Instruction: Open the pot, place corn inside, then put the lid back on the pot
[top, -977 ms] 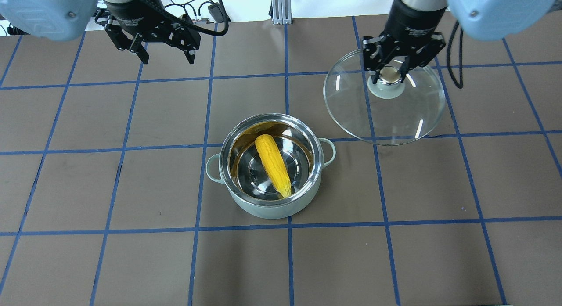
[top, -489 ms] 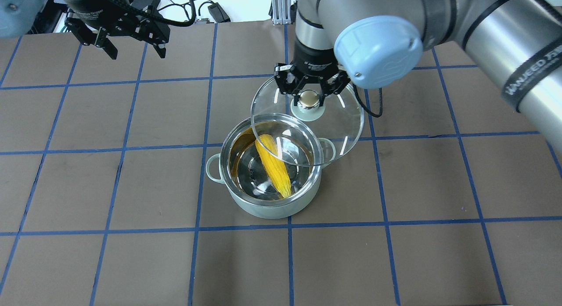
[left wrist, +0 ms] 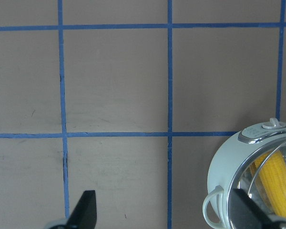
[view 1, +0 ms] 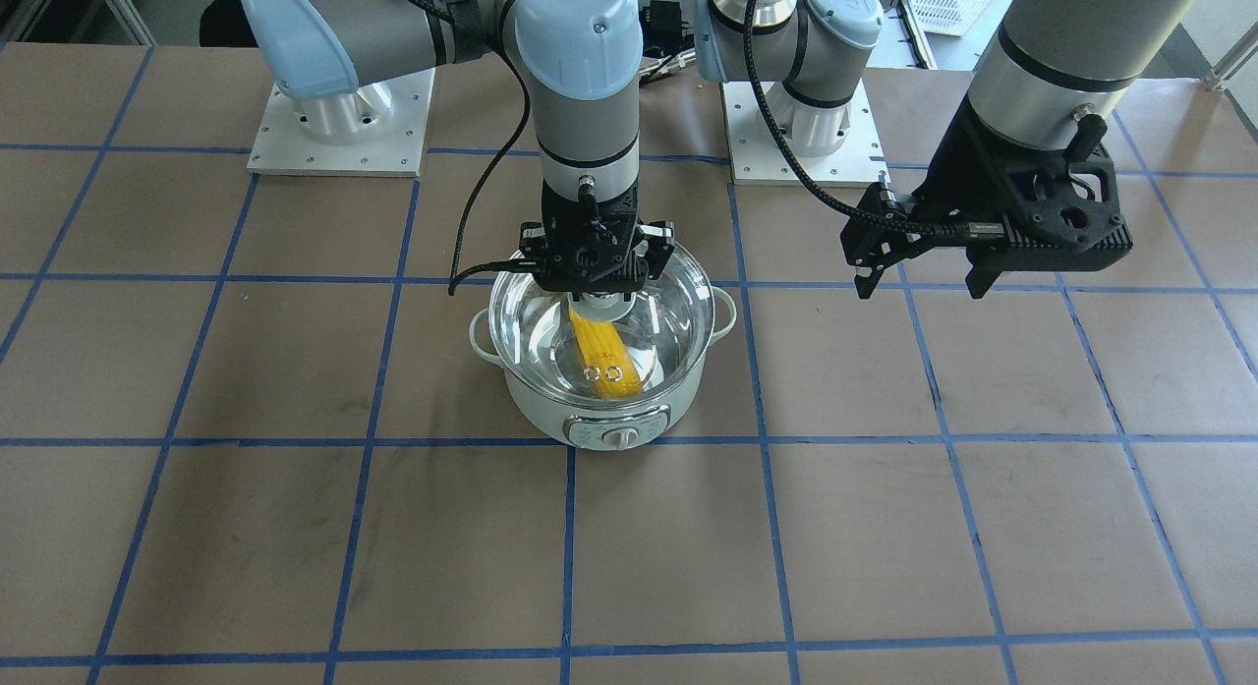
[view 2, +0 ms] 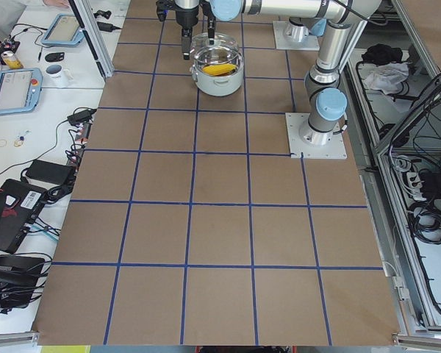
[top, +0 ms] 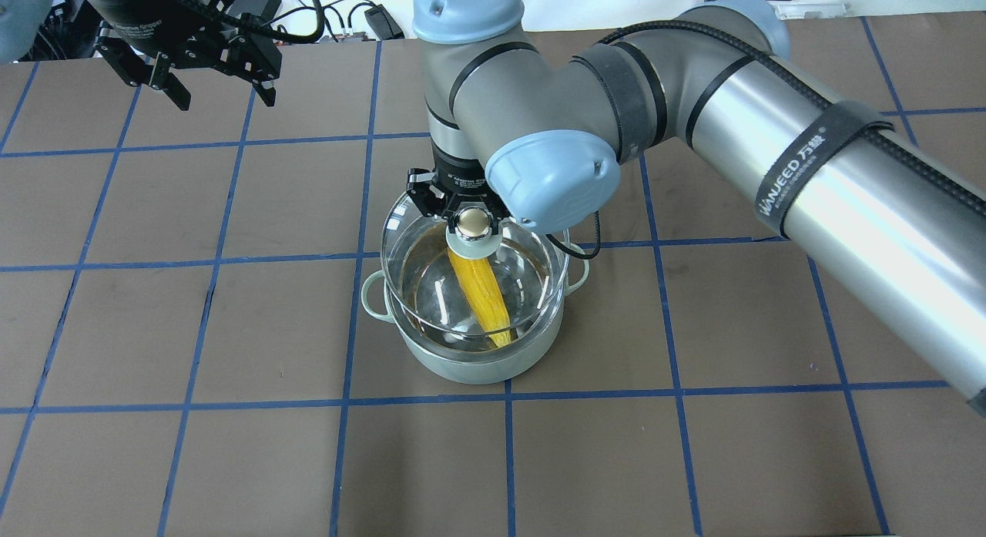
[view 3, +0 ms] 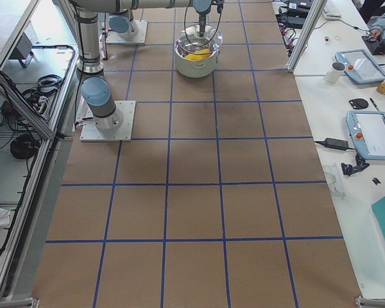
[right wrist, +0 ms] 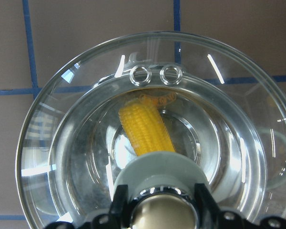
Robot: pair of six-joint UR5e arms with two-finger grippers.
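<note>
One corn cob (top: 481, 290) lies in the mint-green pot (top: 462, 366) (steel-lined). Right gripper (top: 472, 219) pinches the knob (right wrist: 159, 212) of the glass lid (top: 416, 286) just above it; left gripper (top: 227, 102) hangs spread, well away.

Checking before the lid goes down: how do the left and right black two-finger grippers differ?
The right gripper is shut on the cream-gold knob of the round clear glass lid; the left gripper is open and empty. The right gripper is above the pale mint-green pot; the left gripper hangs off to the side over the table. Both point down.
</note>
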